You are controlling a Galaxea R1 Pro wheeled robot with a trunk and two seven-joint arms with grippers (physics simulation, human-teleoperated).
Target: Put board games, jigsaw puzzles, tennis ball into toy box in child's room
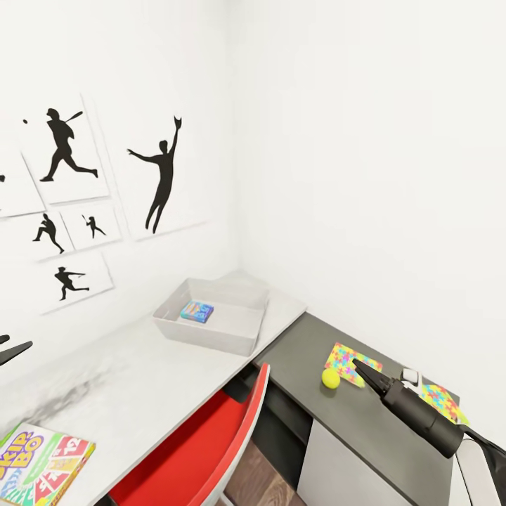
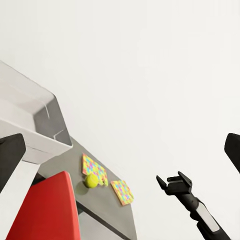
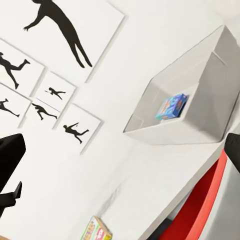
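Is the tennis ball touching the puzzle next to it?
Cannot tell. In the head view the tennis ball overlaps the near jigsaw puzzle's edge, but no view shows contact or a gap plainly.

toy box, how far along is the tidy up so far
Done: one small blue box lies in the toy box. In hand: nothing; the right end effector hangs open and empty above the dark desk section. Left: the tennis ball and two jigsaw puzzles on that section, plus the Skip-Bo game on the light top. Other board games can't be judged here.
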